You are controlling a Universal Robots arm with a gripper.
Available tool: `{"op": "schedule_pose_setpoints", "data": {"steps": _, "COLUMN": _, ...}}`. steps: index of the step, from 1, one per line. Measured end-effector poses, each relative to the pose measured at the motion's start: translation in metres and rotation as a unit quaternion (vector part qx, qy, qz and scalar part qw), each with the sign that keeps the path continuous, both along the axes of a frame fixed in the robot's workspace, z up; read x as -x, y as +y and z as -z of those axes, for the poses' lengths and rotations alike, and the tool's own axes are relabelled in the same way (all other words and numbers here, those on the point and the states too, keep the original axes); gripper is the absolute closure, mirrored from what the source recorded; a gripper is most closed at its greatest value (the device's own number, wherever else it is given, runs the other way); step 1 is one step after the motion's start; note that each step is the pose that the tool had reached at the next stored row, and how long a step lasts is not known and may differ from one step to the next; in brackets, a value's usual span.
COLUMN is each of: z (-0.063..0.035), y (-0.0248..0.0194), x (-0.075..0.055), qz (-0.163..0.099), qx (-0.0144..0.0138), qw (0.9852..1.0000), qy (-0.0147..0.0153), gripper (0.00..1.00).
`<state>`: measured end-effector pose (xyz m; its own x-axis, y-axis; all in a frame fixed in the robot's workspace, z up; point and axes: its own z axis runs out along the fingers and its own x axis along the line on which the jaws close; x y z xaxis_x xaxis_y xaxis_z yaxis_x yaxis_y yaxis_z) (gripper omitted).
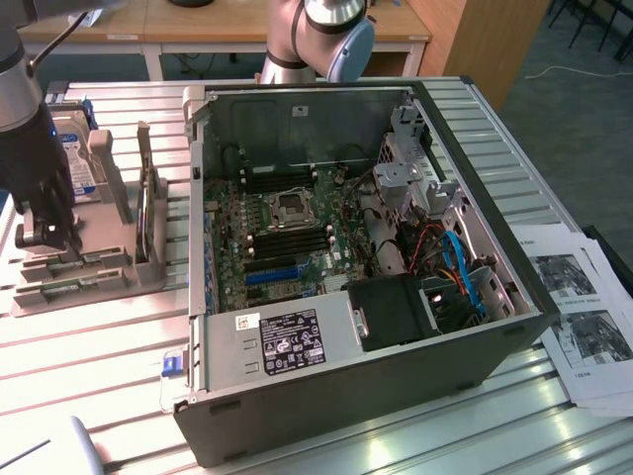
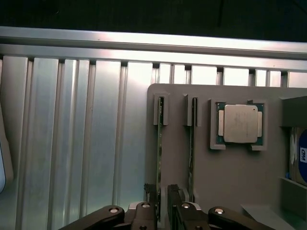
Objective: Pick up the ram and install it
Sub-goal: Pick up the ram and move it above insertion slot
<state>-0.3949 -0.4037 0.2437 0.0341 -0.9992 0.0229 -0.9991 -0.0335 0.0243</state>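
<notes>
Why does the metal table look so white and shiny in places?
Wrist view: light glares off the ribbed table, turning middle slats nearly white. Exterior view: the table gleams pale, while the inside of the computer case lies shaded.

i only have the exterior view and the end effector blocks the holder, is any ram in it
Observer: Yes, two sticks stand on edge in slots of the holder: the ram and a second stick.
Operator: which one am i at
Observer: The end effector is open, its fingers either side of the ram, the stick farther from the processor.
Operator: where's that processor
Observer: Flat in its own recess in the holder, beside the second stick.
</notes>
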Motion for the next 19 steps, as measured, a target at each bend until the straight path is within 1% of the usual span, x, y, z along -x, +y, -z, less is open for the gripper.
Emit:
{"op": "schedule_pose_setpoints", "data": {"steps": 14, "z": 0.0251, "y": 0.0000, "x": 0.000, "qz": 0.000, "qx": 0.0000, "qw": 1.0000, "qy": 0.0000, "gripper": 0.76}}
{"op": "schedule_pose_setpoints", "data": {"steps": 19, "z": 0.0254, "y": -0.0003, "x": 0.000, "qz": 0.000, "qx": 0.0000, "qw": 1.0000, "qy": 0.0000, "gripper": 0.76}}
